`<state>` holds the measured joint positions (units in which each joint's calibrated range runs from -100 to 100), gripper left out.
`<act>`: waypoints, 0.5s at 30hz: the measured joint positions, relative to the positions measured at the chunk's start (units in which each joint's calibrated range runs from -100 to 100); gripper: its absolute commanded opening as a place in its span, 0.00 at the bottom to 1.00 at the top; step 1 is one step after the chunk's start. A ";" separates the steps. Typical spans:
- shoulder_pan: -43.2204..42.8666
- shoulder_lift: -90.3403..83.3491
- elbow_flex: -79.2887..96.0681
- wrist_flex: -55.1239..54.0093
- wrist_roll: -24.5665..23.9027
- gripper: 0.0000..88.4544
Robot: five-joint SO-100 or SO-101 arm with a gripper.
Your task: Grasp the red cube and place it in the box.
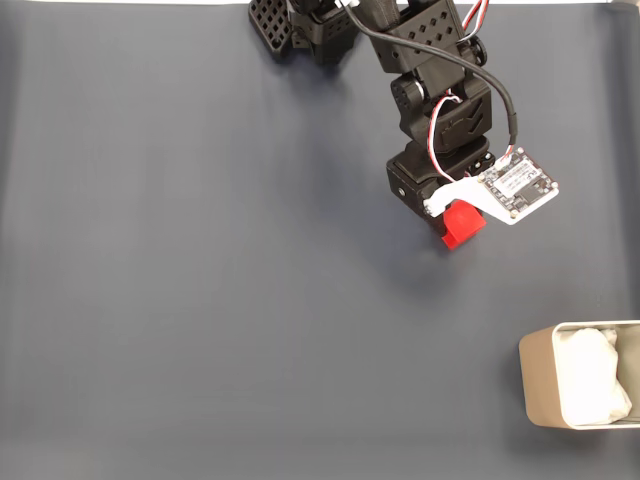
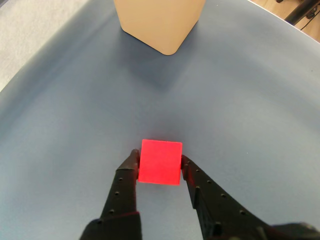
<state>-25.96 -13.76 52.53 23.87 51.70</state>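
The red cube [image 2: 160, 162] sits between my two black fingers in the wrist view, both fingers pressed against its sides. My gripper [image 2: 159, 159] is shut on it. Whether the cube rests on the blue-grey table or hangs just above it, I cannot tell. In the fixed view the red cube [image 1: 463, 224] peeks out under the arm's white camera board, and the gripper [image 1: 455, 228] points down over it. The beige-white box [image 1: 534, 385] with white lining stands at the lower right edge of the fixed view. In the wrist view the box [image 2: 159, 22] lies ahead at the top.
The arm's black base [image 1: 300, 25] stands at the top centre of the fixed view. The blue-grey table [image 1: 200, 300] stretches wide to the left and below the arm. A pale floor strip and dark legs show past the table's edge in the wrist view.
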 measured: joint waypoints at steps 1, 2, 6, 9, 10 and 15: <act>0.00 0.00 0.00 0.16 0.24 0.11; 0.00 0.00 0.00 0.40 0.49 0.10; 0.00 0.00 -0.90 1.59 1.32 0.04; 0.00 0.00 -1.08 2.55 1.61 0.02; 0.00 0.00 -1.08 2.70 1.71 0.02; 0.00 0.00 -1.45 3.26 2.15 0.01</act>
<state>-25.96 -13.76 51.08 27.13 53.85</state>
